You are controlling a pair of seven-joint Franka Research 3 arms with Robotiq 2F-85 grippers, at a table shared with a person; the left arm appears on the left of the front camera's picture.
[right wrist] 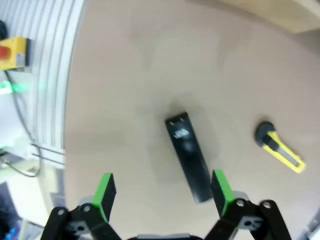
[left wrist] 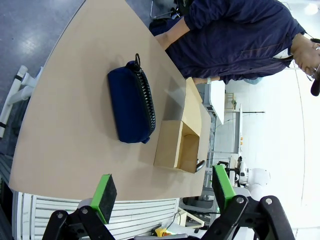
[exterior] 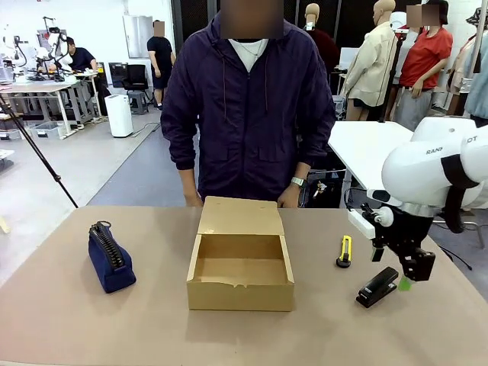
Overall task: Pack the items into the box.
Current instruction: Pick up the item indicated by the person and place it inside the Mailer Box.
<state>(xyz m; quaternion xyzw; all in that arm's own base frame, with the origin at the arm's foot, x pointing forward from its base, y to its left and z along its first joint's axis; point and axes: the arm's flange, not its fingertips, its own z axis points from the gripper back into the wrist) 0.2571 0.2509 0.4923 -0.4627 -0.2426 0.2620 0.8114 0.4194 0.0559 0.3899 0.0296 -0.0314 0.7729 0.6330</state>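
Right tool [exterior: 412, 280]: jaws wide open, nothing held, hovering just above black stapler [exterior: 377, 287], no contact visible. Stapler flat on tabletop [exterior: 69, 320], right of box [exterior: 240, 293]; in right wrist view it lies nearer one green pad. Yellow-and-black knife [exterior: 345, 252] between stapler and box. Box mid-tabletop, open, lid flap folded back toward person [exterior: 248, 122], hands just behind flap. Navy pouch [exterior: 110, 259] left of box, well apart, zip up. Left tool [left wrist: 164, 192]: wide open, nothing held, raised, short of tabletop's near edge, facing pouch.

White R arm [exterior: 431, 168], blk hand [exterior: 413, 276], 'RAN'(?) print [exterior: 436, 150]
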